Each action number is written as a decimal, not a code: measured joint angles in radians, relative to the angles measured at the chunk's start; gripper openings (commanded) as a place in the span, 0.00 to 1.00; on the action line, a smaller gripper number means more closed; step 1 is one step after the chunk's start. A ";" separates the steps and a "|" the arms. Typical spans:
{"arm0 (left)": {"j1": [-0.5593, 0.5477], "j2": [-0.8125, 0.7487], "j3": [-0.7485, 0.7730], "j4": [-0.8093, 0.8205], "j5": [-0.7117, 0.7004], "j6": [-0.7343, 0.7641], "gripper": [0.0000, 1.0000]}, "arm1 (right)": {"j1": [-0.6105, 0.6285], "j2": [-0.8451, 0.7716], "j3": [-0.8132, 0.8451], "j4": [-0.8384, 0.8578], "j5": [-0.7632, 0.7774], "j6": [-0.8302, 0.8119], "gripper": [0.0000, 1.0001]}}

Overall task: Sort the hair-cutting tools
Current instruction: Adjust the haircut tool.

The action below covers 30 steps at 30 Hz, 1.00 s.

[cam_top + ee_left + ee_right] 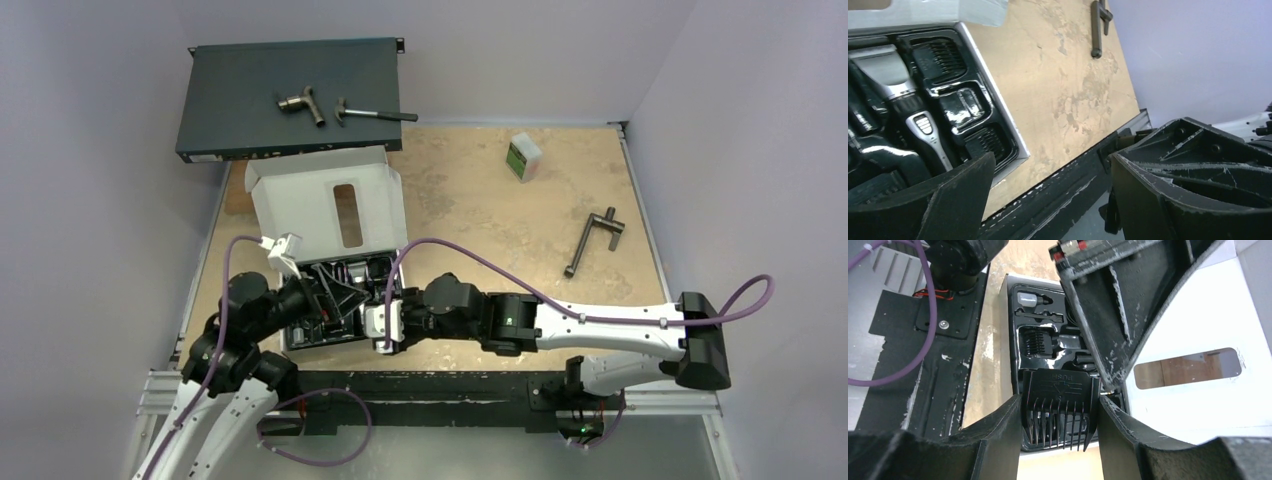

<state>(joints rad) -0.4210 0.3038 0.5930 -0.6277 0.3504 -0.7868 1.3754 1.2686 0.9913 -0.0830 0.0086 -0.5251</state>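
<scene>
Right end effector (1059,436), lower centre of the right wrist view: jaws partly closed on a black comb attachment (1060,400), teeth pointing down-frame, overlapping the lower edge of the black moulded tray (1015,340). Left end effector (1048,200), bottom of the left wrist view: jaws wide apart, nothing between them. The hair clipper (908,107) lies in the tray at the left of that view, with further comb attachments (960,107) seated in compartments beside it. Top view: the white box (300,200) holding the tray stands left of centre on the worktop (480,210); a T-shaped handle (592,240) lies at right.
</scene>
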 measured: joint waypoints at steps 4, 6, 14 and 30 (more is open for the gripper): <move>0.000 0.032 -0.029 0.087 0.078 -0.027 0.76 | 0.011 -0.007 -0.006 0.004 0.003 0.006 0.00; 0.000 0.042 -0.034 0.125 0.115 -0.038 0.75 | 0.014 -0.008 -0.019 0.010 0.007 0.006 0.00; 0.000 -0.008 -0.068 0.194 0.199 -0.066 0.69 | 0.014 -0.011 -0.063 0.024 0.030 0.006 0.00; 0.000 0.003 -0.107 0.231 0.297 -0.069 0.26 | 0.013 -0.036 -0.080 0.062 0.030 0.013 0.00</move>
<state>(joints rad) -0.4210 0.3065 0.4858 -0.3969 0.6472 -0.8558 1.3884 1.2324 0.9112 -0.0208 0.0387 -0.5121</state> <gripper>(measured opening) 0.367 0.471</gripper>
